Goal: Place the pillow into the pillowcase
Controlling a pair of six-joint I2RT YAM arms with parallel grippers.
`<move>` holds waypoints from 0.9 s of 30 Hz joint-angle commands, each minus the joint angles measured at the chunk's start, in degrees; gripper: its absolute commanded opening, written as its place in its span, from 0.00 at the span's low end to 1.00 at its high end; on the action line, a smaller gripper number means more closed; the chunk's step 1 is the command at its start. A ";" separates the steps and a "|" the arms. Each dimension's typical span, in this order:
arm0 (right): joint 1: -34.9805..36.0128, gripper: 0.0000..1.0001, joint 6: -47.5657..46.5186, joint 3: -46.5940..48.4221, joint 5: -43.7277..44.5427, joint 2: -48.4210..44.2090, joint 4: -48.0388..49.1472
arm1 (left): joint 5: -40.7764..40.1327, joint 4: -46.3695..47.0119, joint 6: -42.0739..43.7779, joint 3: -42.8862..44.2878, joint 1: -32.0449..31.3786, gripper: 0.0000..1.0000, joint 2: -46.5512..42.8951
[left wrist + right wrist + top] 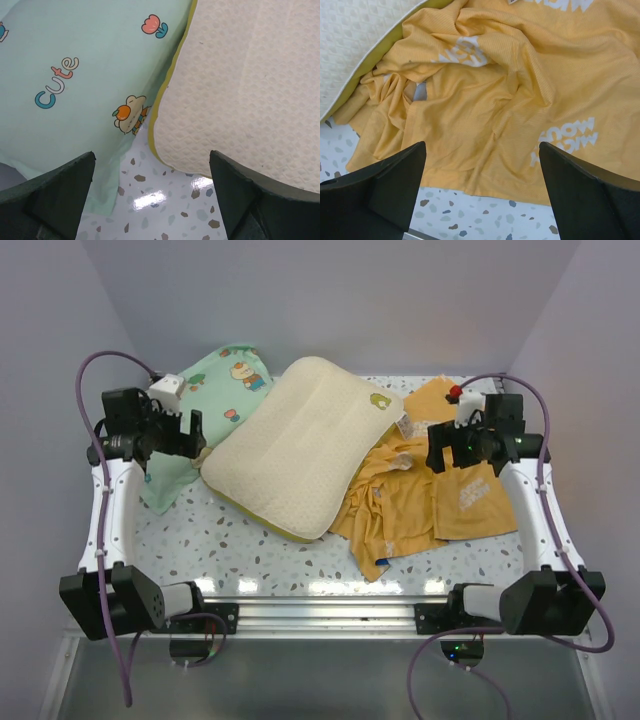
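Note:
The cream pillow (300,445) lies tilted in the middle of the table, its right edge over the crumpled orange-yellow pillowcase (420,502). My left gripper (172,432) is open and empty, hovering by the pillow's left edge; the left wrist view shows the pillow (250,90) with its yellow-green edge. My right gripper (447,452) is open and empty above the pillowcase; the right wrist view shows the pillowcase (485,100), wrinkled with white lettering, beside a corner of the pillow (355,40).
A mint-green cartoon-print pillow (205,400) lies at the back left, partly under the cream pillow, and also shows in the left wrist view (75,75). The speckled table (250,545) ends at a metal rail (320,612) in front. Walls close the sides and back.

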 commanded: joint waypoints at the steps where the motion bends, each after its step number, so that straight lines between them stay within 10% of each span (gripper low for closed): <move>1: -0.17 0.99 0.75 0.28 -0.40 0.57 0.66 | -2.46 0.29 1.56 0.10 -0.23 1.00 -0.25; 27: -0.44 0.99 0.40 0.37 1.97 4.26 -3.73 | -9.15 5.29 -6.95 34.03 -40.14 1.00 43.95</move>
